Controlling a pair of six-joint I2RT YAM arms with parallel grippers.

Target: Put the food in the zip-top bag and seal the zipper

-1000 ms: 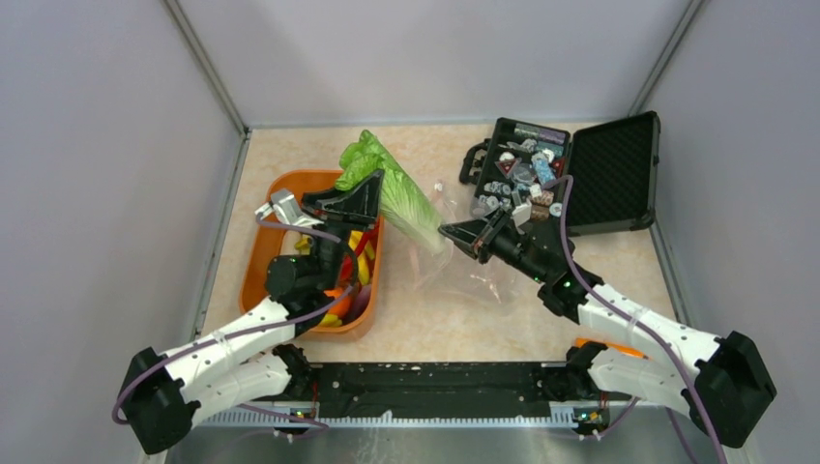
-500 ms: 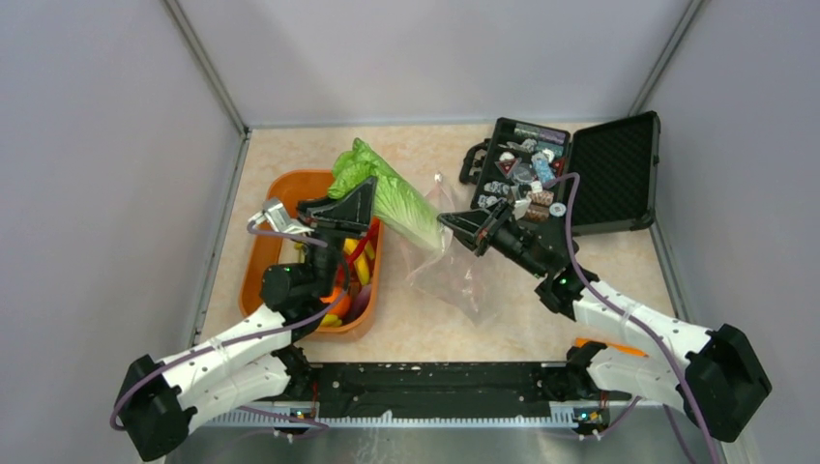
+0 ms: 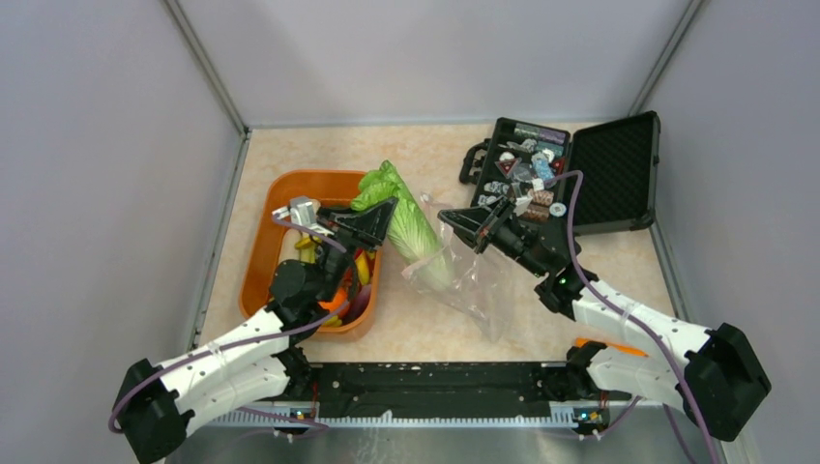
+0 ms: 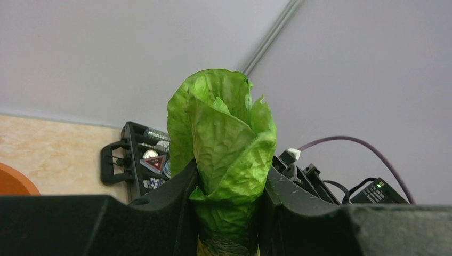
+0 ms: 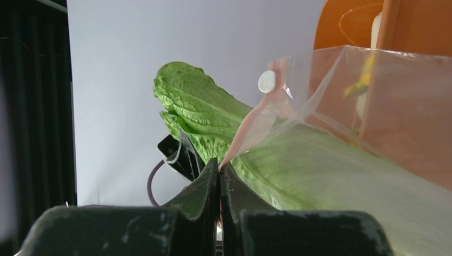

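Top external view: a beige speckled table point(image 3: 290, 155) is sitting between plain grey walls, carrying an orange tub point(image 3: 253, 253) of toy food point(image 3: 360, 266) at left and an open black case point(image 3: 619, 174) of small parts at far right. Between them, the left claw point(image 3: 385, 213) is gripping a green lettuce point(image 3: 414, 224) by its leafy upper part. The lettuce is slanting down with its pale end reaching into the zip-top bag point(image 3: 476, 290), which is hanging from the right claw point(image 3: 447, 218) above the table. The left wrist camera is showing what the overhead cannot: the leaves squeezed between both fingers point(image 4: 176, 208), which are parted only to the lettuce's width. The right wrist camera is showing the right claw closed to a sliver on the bag's mouth edge, pinching the pink zipper point(image 5: 249, 128) below its white slider point(image 5: 266, 81), with the lettuce showing through the clear film.
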